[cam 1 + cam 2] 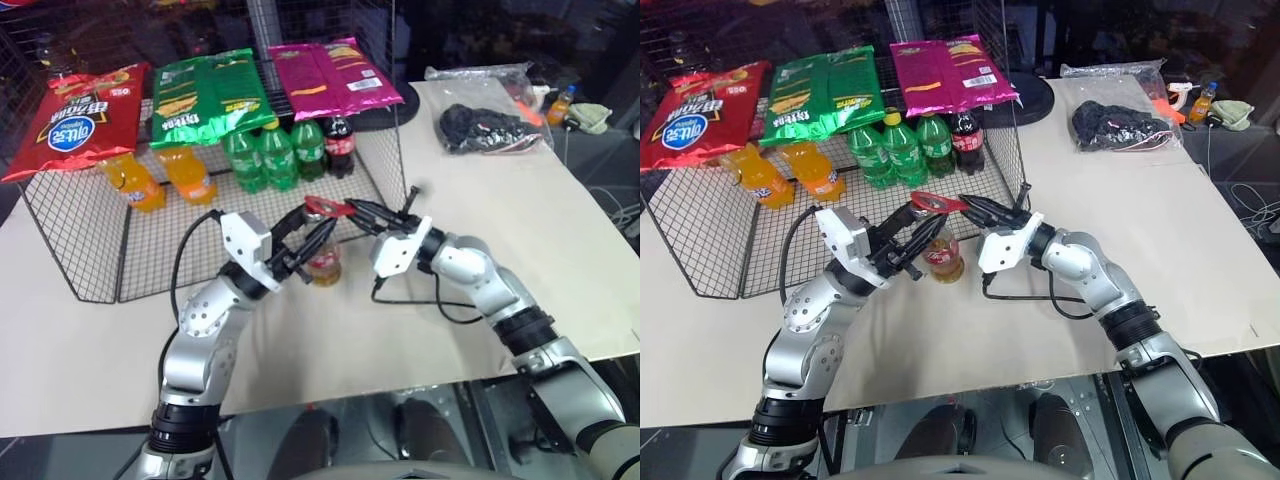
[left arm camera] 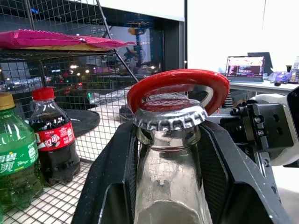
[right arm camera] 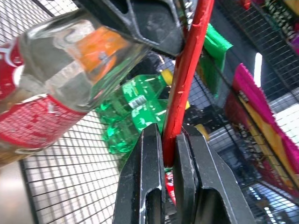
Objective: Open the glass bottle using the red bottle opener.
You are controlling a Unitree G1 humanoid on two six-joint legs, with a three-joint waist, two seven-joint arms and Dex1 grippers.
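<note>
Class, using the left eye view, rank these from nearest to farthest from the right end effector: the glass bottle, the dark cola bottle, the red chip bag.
1. The glass bottle, just beside the right end effector.
2. The dark cola bottle, behind it on the wire rack.
3. The red chip bag, far left on top of the rack.

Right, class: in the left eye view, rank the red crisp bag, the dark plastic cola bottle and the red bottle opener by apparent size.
1. Red crisp bag
2. Dark plastic cola bottle
3. Red bottle opener, though it sits nearer the camera
</note>
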